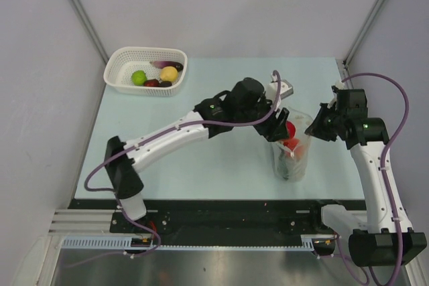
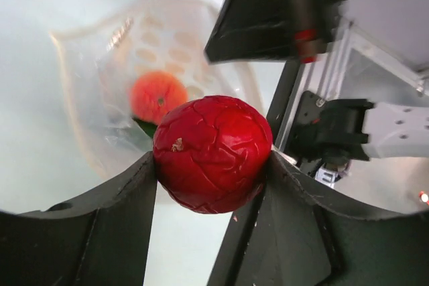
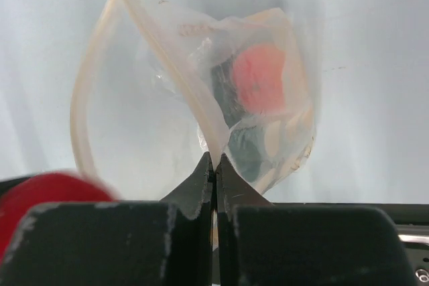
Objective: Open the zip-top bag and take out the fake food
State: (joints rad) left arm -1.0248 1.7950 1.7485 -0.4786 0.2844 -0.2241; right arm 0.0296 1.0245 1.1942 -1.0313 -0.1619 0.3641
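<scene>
**Item 1. Zip-top bag** (image 1: 293, 162). Clear, crinkly plastic. It stands roughly upright on the tabletop (image 1: 201, 165), right of centre, between the two arms. The mouth is open, and the zip strip forms a wide loop in the right wrist view.

**Item 2. Red toy fruit** (image 2: 212, 153). Round, with a glossy, creased skin. It is gripped on both sides by the left pincer (image 2: 212, 165), whose fingers are parted to the fruit's width and press on its flanks. It sits at the bag's mouth; whether it is level with the rim or just above it cannot be told.

**Item 3. Orange-red toy fruit** (image 3: 258, 78). It lies inside the bag, below the held piece, and is seen blurred through the plastic.

**Item 4. Dark green piece** (image 3: 247, 151). It lies inside the bag, touching or just beside item 3. Its shape is unclear.

**Item 5. Right pincer** (image 3: 214, 165). Its fingers are pressed together on the rim of the bag, pinching the plastic at the right side of the mouth.

**Item 6. White mesh basket** (image 1: 115, 72). It sits at the far left corner of the tabletop, well apart from the bag. It holds a lime green piece (image 1: 139, 77), a yellow piece (image 1: 169, 74), a dark purple piece (image 1: 167, 65) and a small red piece (image 1: 152, 83), all close together.
</scene>
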